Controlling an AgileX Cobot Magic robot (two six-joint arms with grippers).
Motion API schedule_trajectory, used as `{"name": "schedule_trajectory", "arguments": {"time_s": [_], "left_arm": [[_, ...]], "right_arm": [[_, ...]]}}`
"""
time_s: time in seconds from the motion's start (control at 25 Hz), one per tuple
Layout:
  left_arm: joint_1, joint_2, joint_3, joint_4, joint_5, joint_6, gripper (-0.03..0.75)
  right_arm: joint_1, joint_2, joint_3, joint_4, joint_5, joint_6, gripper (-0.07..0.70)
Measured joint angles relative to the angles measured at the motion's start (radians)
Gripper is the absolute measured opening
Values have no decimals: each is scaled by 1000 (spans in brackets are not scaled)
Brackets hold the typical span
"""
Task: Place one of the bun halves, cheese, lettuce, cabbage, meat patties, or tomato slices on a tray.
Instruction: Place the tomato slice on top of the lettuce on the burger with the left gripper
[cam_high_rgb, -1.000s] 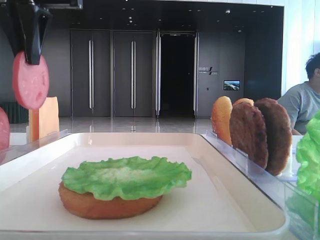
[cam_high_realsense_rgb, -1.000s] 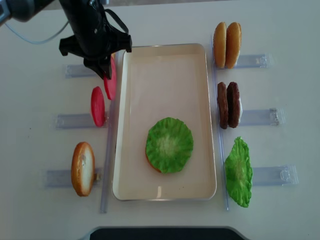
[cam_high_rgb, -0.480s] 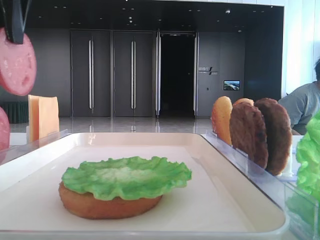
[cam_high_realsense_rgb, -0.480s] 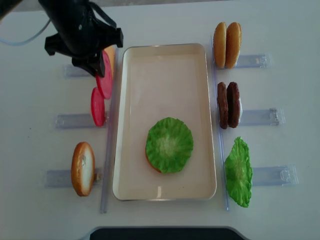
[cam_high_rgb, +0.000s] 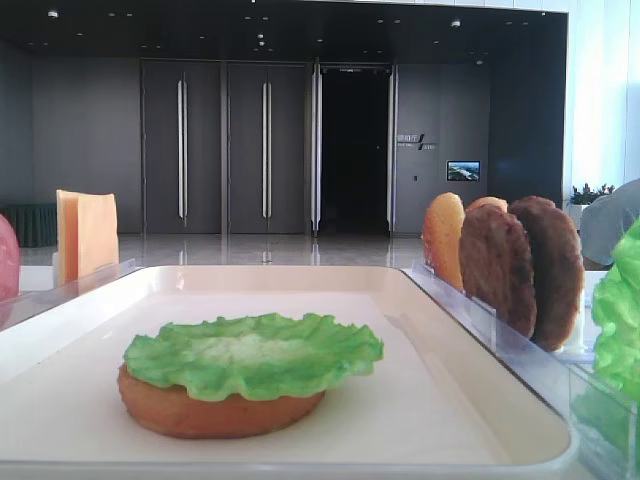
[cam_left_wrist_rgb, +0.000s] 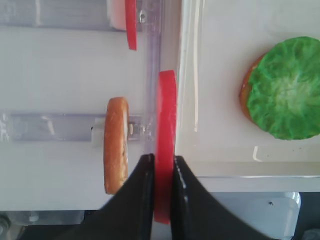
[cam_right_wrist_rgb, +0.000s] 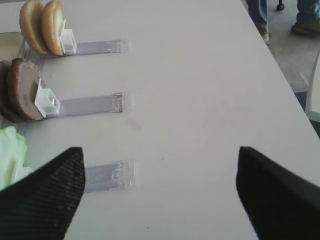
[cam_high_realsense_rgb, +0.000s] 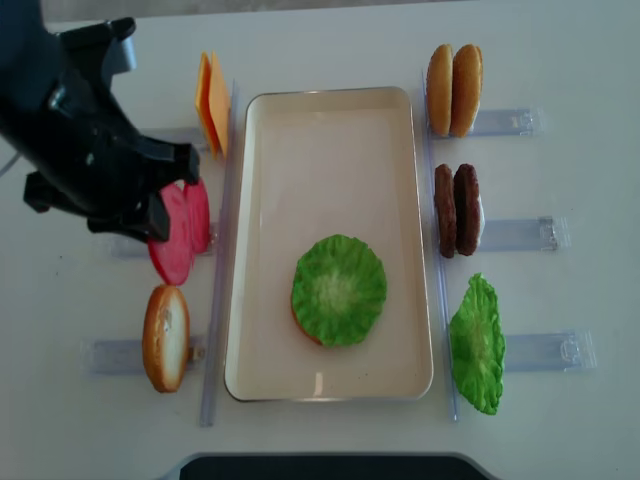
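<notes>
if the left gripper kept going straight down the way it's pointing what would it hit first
Probably the clear rail beside the tray's left rim, met first by the tomato slice that the left gripper holds edge-down above it. Depth is unclear.

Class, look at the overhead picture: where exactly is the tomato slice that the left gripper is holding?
In the overhead view the held tomato slice hangs edge-up in the left gripper, left of the tray, beside the other tomato slice and above the bun half.

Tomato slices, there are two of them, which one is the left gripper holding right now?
The tomato slice nearer the bottom of the overhead view, pinched by the left gripper in the air. The other slice stands behind it in its clear holder.
</notes>
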Motion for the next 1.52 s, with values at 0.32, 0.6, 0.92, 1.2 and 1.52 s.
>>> {"name": "schedule_trajectory", "arguments": {"time_s": [0.32, 0.6, 0.92, 1.2, 1.52], "left_arm": [[0, -57, 71, 18, 8, -28, 48], [0, -19, 82, -27, -11, -17, 48], [0, 76, 83, -174, -147, 96, 48], [0, 168, 83, -451, -273, 327, 48], [0, 297, 83, -795, -305, 656, 48]], "right_arm": [[0, 0, 0, 0, 0, 0, 584], [0, 0, 0, 0, 0, 0, 584], [0, 0, 0, 0, 0, 0, 584], [0, 0, 0, 0, 0, 0, 584], [0, 0, 0, 0, 0, 0, 584]]}}
